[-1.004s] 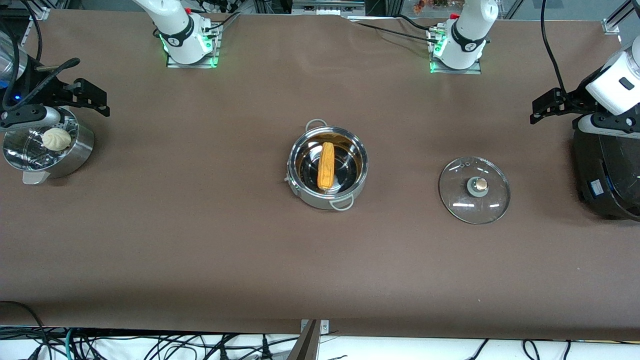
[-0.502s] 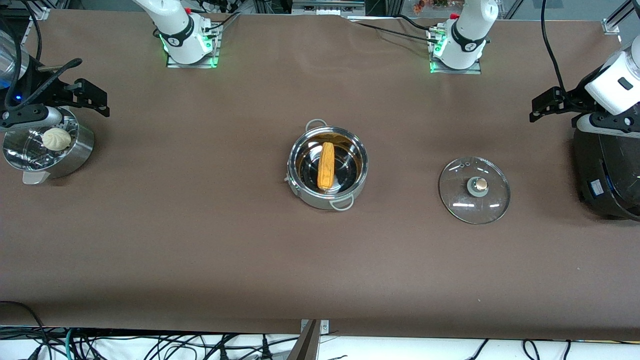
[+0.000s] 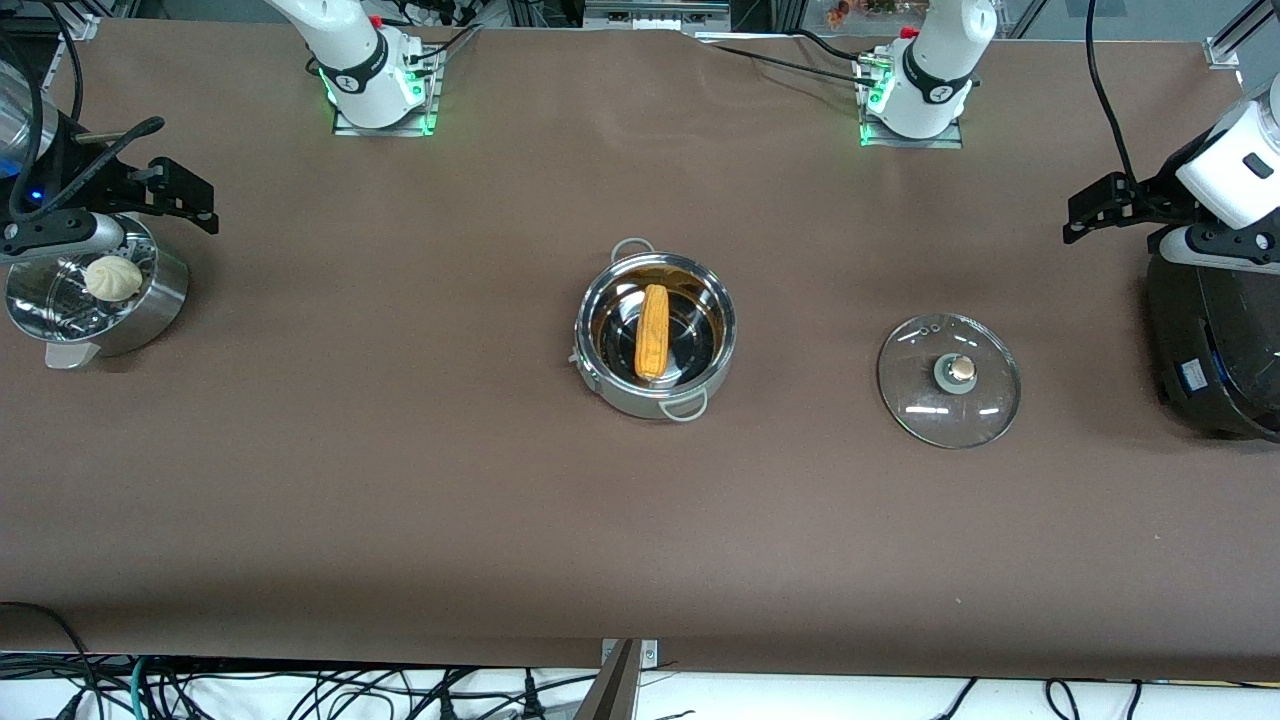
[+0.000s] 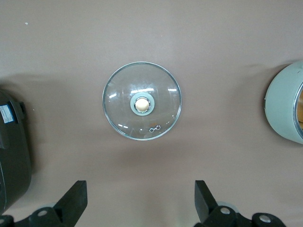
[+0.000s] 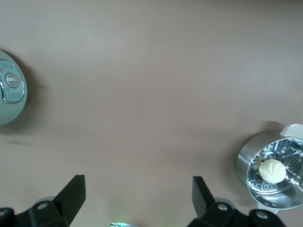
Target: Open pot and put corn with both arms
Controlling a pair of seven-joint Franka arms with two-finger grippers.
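Corn [image 3: 652, 332] lies in the open pot [image 3: 655, 345], lid [image 3: 949, 380] flat on the table [image 3: 400, 480] beside it. Left hand [image 4: 141, 205] and right hand [image 5: 138, 201] both hang released, empty, at opposite table ends.

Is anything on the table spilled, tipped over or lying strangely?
Nothing stands out. The pot is upright with the corn inside, and the lid lies flat on the table beside it, knob up.
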